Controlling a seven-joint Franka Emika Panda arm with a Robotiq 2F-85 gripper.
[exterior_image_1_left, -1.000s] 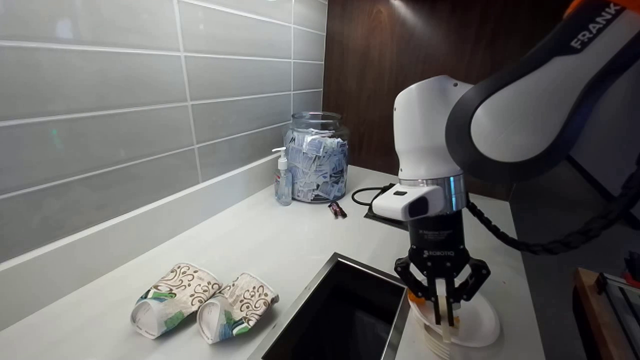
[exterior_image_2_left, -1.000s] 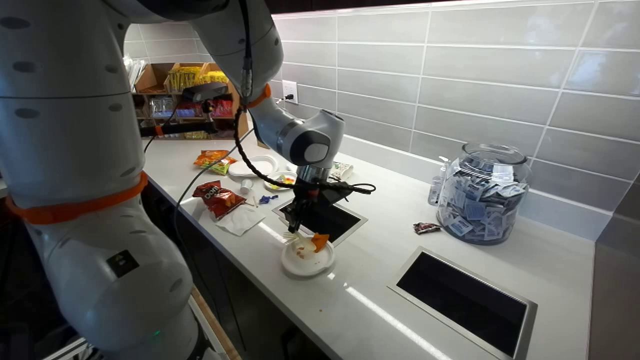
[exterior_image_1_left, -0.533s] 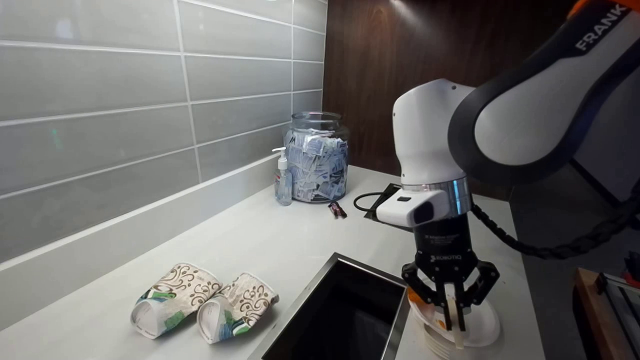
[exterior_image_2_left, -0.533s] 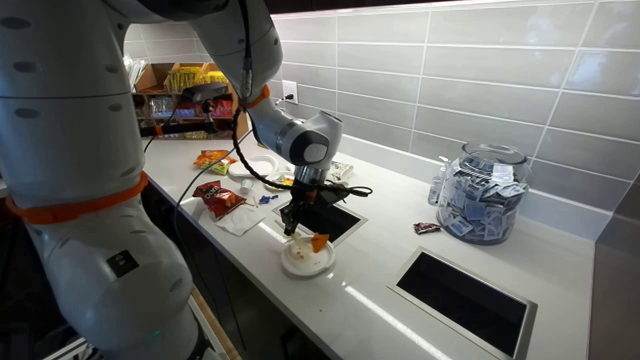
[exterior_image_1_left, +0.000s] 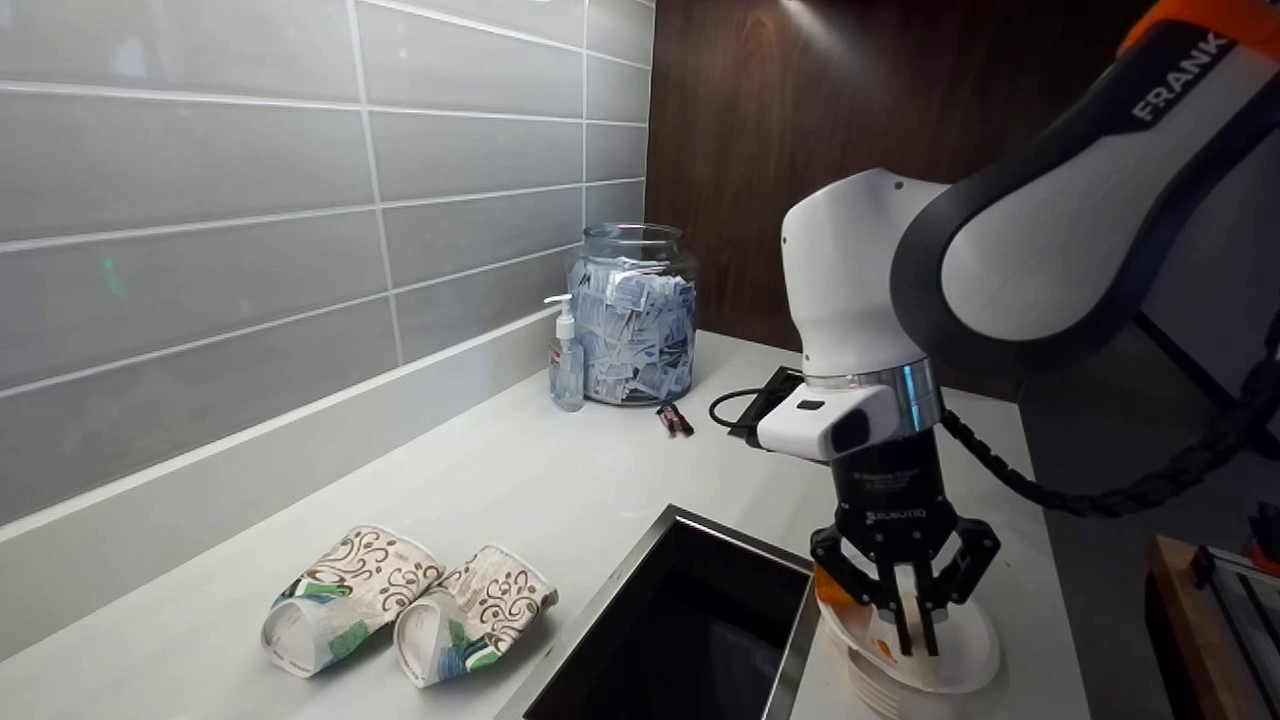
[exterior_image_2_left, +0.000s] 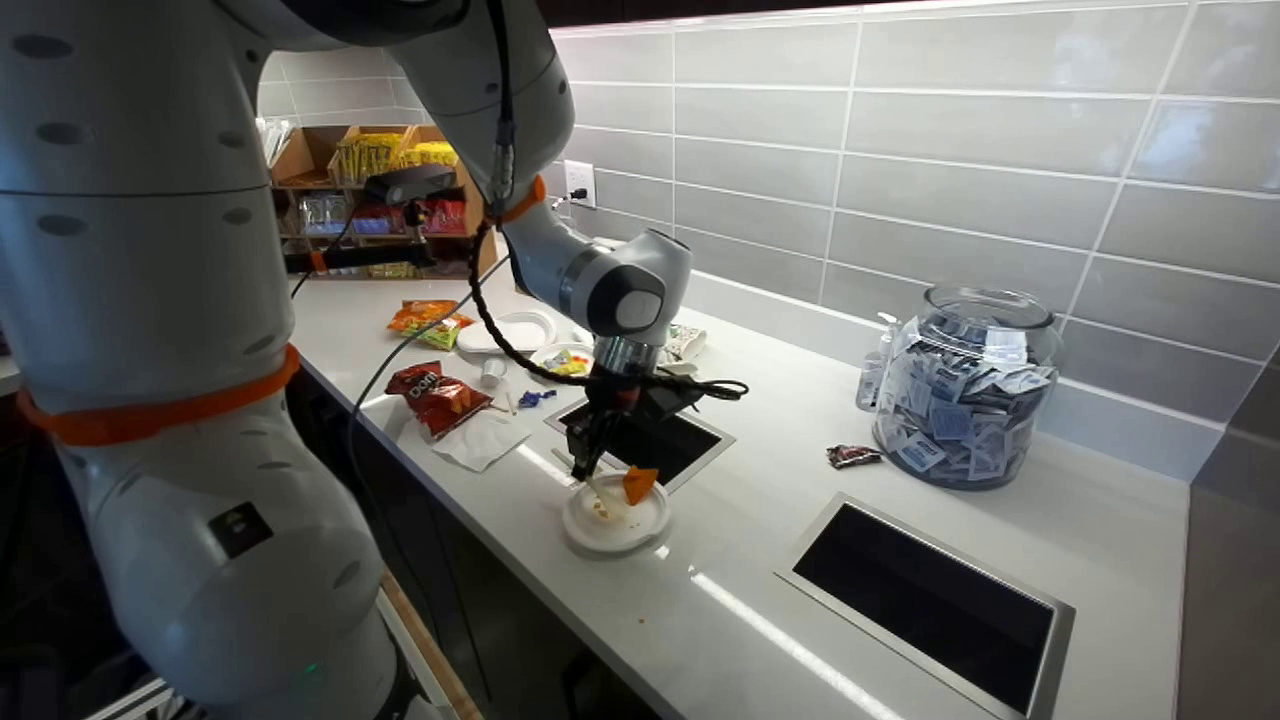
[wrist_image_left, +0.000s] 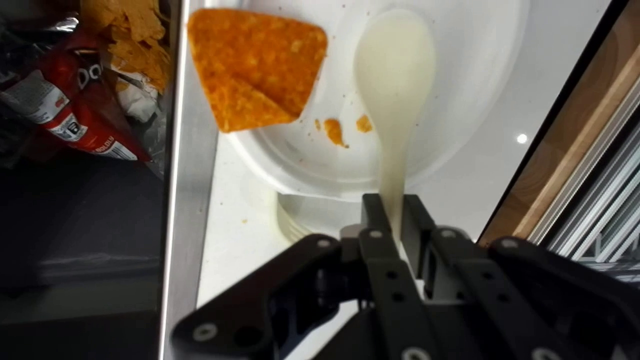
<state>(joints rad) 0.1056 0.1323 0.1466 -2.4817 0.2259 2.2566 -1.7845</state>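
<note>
A cream plastic spoon (wrist_image_left: 395, 85) has its handle clamped between the fingertips of my gripper (wrist_image_left: 391, 200). Its bowl extends over a white plate (wrist_image_left: 465, 130); whether it touches the plate I cannot tell. An orange tortilla chip (wrist_image_left: 260, 65) rests over the plate's left rim in the wrist view, with small crumbs (wrist_image_left: 334, 131) beside the spoon. In both exterior views my gripper (exterior_image_1_left: 917, 645) points down above the plate's rim. The same chip (exterior_image_2_left: 640, 485) shows there at the plate's edge. Several stacked pale rims (exterior_image_1_left: 880, 695) are partly visible under the plate.
A metal-framed opening (exterior_image_1_left: 598, 612) borders the plate, and a red chip bag (wrist_image_left: 95, 100) lies inside it. Two paper cups (exterior_image_1_left: 360, 590) lie on the counter. A glass jar of packets (exterior_image_2_left: 970, 400) stands at the back. The counter's edge runs close by the plate.
My gripper has shifted right and slightly down in an exterior view, carrying the spoon, which now sits lower over the plate. The chip and plate have stayed in place.
</note>
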